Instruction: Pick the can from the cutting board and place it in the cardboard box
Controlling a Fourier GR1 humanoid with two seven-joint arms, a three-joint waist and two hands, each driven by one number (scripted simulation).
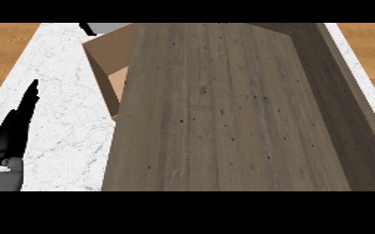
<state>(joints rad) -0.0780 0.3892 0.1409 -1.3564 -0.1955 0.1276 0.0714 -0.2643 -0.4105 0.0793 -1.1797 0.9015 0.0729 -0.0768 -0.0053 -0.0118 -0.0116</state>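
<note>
A large grey-brown wooden board [219, 109] fills most of the head view, from the top band to the bottom band, and hides whatever lies behind it. Part of the tan cardboard box [110, 62] shows past the board's left edge, in the upper left. No can shows anywhere. My left hand [18, 129] stands at the far left edge with its black fingers straight and pointing up, holding nothing, well apart from the box. My right hand does not show.
White marble counter [62, 94] shows to the left of the board and as a thin strip at the upper right. A grey object [110, 28] peeks out above the box. Wooden floor [16, 42] lies beyond the counter's corners.
</note>
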